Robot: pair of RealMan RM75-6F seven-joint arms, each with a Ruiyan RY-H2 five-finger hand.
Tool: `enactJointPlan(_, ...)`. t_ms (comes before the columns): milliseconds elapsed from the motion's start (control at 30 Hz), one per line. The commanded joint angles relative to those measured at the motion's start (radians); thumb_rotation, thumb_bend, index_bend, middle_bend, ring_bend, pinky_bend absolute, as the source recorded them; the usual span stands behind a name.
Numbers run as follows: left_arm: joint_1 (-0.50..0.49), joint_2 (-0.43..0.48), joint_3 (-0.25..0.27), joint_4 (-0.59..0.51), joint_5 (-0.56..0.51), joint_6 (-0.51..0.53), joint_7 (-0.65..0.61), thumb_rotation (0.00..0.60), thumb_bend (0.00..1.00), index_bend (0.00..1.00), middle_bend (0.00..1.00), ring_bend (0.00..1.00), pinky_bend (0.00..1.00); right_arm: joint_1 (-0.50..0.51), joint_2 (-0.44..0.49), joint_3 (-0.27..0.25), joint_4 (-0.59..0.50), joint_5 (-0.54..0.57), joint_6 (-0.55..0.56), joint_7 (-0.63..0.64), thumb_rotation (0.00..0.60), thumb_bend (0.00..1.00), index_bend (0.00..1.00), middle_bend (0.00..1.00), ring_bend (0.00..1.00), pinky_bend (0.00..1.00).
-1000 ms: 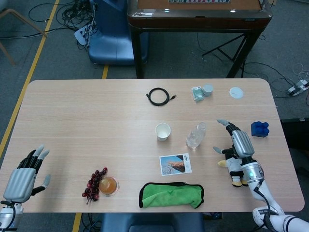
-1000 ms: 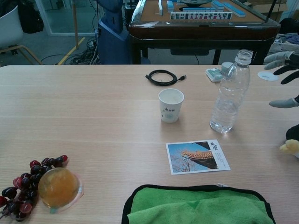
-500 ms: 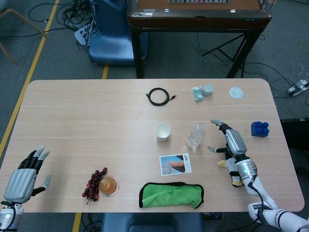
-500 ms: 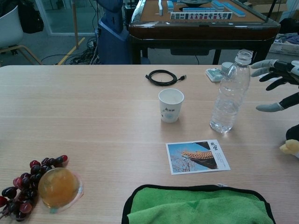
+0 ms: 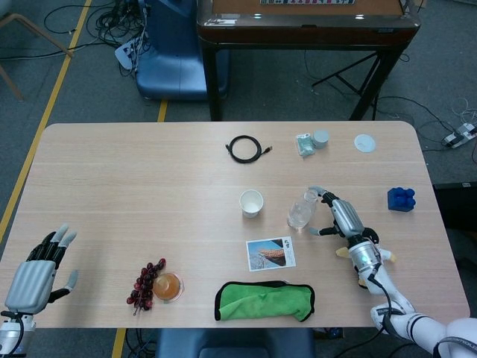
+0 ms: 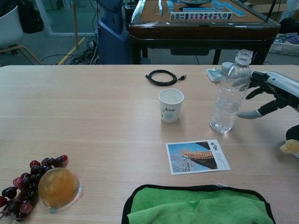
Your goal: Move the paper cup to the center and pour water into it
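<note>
We see the small white paper cup (image 5: pixel 251 203) standing upright near the middle of the pale wooden table (image 5: pixel 134 171), its mouth open and its printed side facing the chest camera. Just to its right stands the clear plastic water bottle (image 5: pixel 302 209), upright and with no cap showing on its neck. The right hand (image 5: pixel 339 218) is at the bottom-right side of the bottle with its fingers spread and holding nothing; in the chest view a fingertip shows through the bottle and the thumb lies right at its edge, and we cannot tell whether they touch it. The left hand (image 5: pixel 39 270) hovers far off at the table's near left corner, fingers apart and empty. In front of the cup and bottle lies a rectangular photo card (image 5: pixel 271 253) showing a roofed building, and nearer the front edge a green cloth with a black border (image 5: pixel 265 299). To the left of the cloth sit a bunch of dark red grapes (image 5: pixel 147 283) and a round amber ball in a clear wrapper (image 5: pixel 168 286), touching each other. Toward the far side we find a coiled black cable (image 5: pixel 245 149), a small green-and-white packet (image 5: pixel 304 144) next to a round grey cap (image 5: pixel 320 138), and a flat white disc (image 5: pixel 364 142). A blue toy brick (image 5: pixel 401 199) lies near the right edge, and a small black, white and yellow plush toy (image 5: pixel 365 262) sits under the right wrist.
</note>
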Motion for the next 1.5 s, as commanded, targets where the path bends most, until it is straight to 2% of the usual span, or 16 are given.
enactJointPlan(33, 0.002, 0.001, -0.002, -0.001, 0.001, -0.002, -0.001, 0.600, 0.38, 0.01, 0.00, 0.00, 0.15, 0.012, -0.015, -0.005, 0.019, -0.007, -0.005, 0.014, 0.600, 0.00, 0.18, 0.21, 0.18, 0.29)
enactJointPlan(667, 0.011, 0.007, -0.012, -0.005, 0.005, -0.012, -0.006, 0.600, 0.38, 0.01, 0.00, 0.00, 0.15, 0.051, -0.098, -0.014, 0.147, -0.018, 0.008, 0.112, 0.600, 0.00, 0.26, 0.28, 0.20, 0.30)
enactJointPlan(1000, 0.015, 0.011, -0.016, -0.011, 0.002, -0.018, -0.004, 0.600, 0.38, 0.01, 0.00, 0.00, 0.15, 0.065, -0.149, 0.008, 0.221, -0.003, 0.035, 0.137, 0.600, 0.01, 0.43, 0.41, 0.34, 0.42)
enactJointPlan(1167, 0.016, 0.013, -0.018, -0.014, 0.003, -0.020, -0.005, 0.600, 0.38, 0.01, 0.00, 0.00, 0.15, 0.076, -0.178, 0.024, 0.264, 0.002, 0.065, 0.127, 0.600, 0.05, 0.57, 0.55, 0.48, 0.51)
enactJointPlan(1367, 0.018, 0.014, -0.020, -0.016, 0.005, -0.019, -0.007, 0.600, 0.38, 0.01, 0.00, 0.00, 0.15, 0.093, -0.186, 0.041, 0.276, -0.003, 0.114, 0.094, 0.600, 0.08, 0.64, 0.61, 0.54, 0.57)
enactJointPlan(1500, 0.019, 0.017, -0.022, -0.018, 0.003, -0.021, -0.010, 0.600, 0.38, 0.01, 0.00, 0.00, 0.15, 0.116, -0.166, 0.060, 0.250, 0.001, 0.130, 0.013, 0.600, 0.09, 0.64, 0.62, 0.55, 0.58)
